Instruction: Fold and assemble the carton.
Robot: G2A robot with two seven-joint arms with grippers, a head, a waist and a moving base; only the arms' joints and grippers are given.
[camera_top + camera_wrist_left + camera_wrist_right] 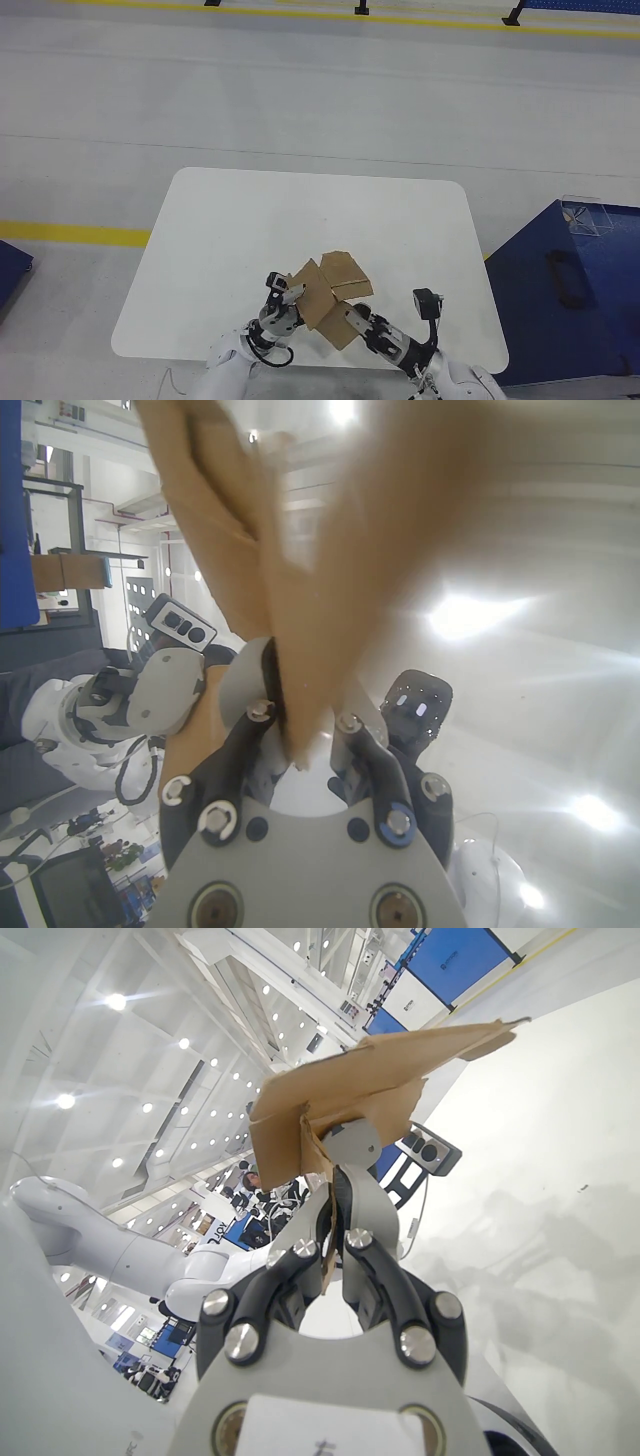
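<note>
A brown cardboard carton [330,290], partly unfolded with flaps spread out, is held up above the near edge of the white table [300,220]. My left gripper [290,297] is opening on a flap at the carton's left side; in the left wrist view the carton [300,550] runs down between the fingers [260,680] of the left gripper [300,705]. My right gripper [352,317] is shut on a lower flap at the carton's right side; in the right wrist view the right gripper [334,1188] pinches an edge of the carton [350,1078].
The table's far and middle parts lie bare. A blue platform [570,290] stands to the right of the table. A yellow floor line [70,233] runs off to the left. The other arm [150,695] shows behind the carton in the left wrist view.
</note>
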